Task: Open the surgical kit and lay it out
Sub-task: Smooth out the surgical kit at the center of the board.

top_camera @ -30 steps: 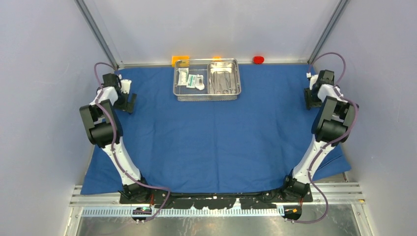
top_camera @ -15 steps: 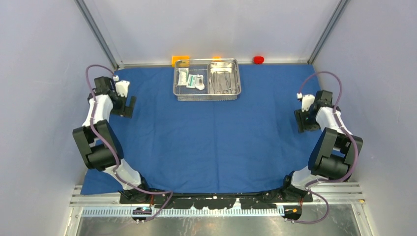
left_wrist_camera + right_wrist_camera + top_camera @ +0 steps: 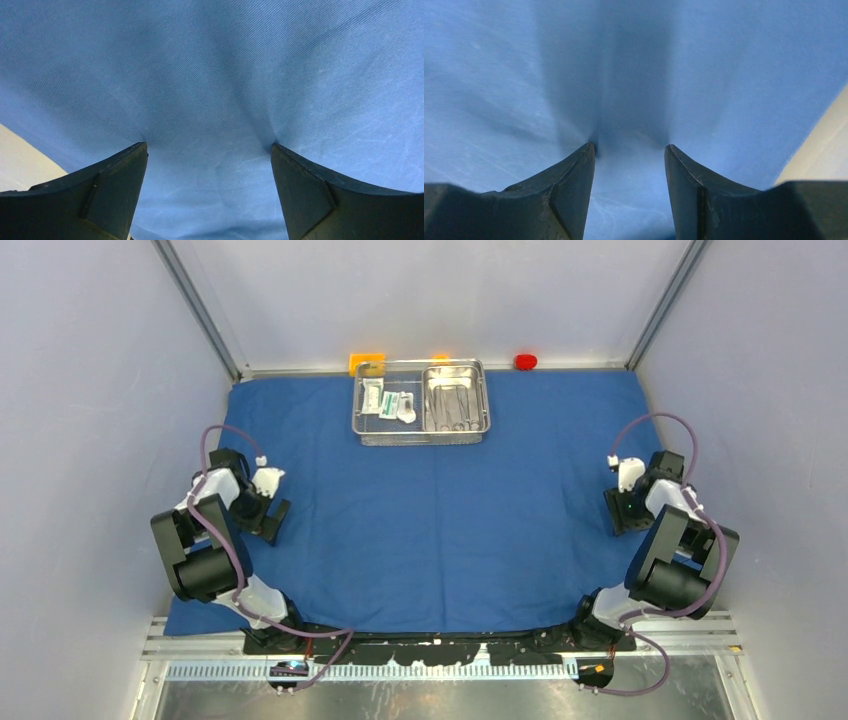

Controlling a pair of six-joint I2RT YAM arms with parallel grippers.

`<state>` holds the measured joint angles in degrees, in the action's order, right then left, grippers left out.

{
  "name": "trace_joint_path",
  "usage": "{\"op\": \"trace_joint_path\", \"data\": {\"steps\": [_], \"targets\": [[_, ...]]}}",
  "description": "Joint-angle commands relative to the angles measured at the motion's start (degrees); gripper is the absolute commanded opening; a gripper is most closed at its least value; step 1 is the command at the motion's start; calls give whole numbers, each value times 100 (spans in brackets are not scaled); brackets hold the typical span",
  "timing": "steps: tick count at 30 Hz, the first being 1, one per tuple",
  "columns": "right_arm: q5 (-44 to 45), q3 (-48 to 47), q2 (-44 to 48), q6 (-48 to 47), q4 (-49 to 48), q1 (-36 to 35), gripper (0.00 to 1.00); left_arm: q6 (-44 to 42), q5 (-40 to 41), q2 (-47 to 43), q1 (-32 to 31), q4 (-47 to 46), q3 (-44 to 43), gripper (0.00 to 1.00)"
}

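Pressing spread fingertips into the blue cloth wrap (image 3: 440, 530), our left tool (image 3: 207, 147) and right tool (image 3: 630, 146) grip nothing, one near each side edge. Should either drag or pinch, we judge the cloth could bunch and tug the wire-mesh basket (image 3: 420, 439). That basket sits at the cloth's far middle, long axis running left to right.

**Top view:** a fixed camera above and behind the arm bases (image 3: 440, 645) looks down and forward over the whole cloth (image 3: 430, 530) to the far wall (image 3: 430, 300). **Wrist views:** each camera looks out between its own pair, the left fingers (image 3: 110, 195) and the right fingers (image 3: 559, 200), close upon the cloth. All three views share the cloth, the wrist views near its side edges.
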<state>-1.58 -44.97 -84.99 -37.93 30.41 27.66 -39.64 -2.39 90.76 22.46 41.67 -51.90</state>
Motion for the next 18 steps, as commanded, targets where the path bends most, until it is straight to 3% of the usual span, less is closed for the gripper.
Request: {"op": "trace_joint_path", "data": {"steps": [1, 12, 18], "targets": [[611, 555, -196, -701, -450, 570, 58, -540, 489, -197, 286, -272, 239, 94], [938, 783, 131, -1214, -557, 1137, 58, -1342, 955, -512, 922, -760, 799, 94], [570, 316, 629, -1080, 152, 1261, 58, -1037, 647, -481, 933, -449, 133, 94]]}}
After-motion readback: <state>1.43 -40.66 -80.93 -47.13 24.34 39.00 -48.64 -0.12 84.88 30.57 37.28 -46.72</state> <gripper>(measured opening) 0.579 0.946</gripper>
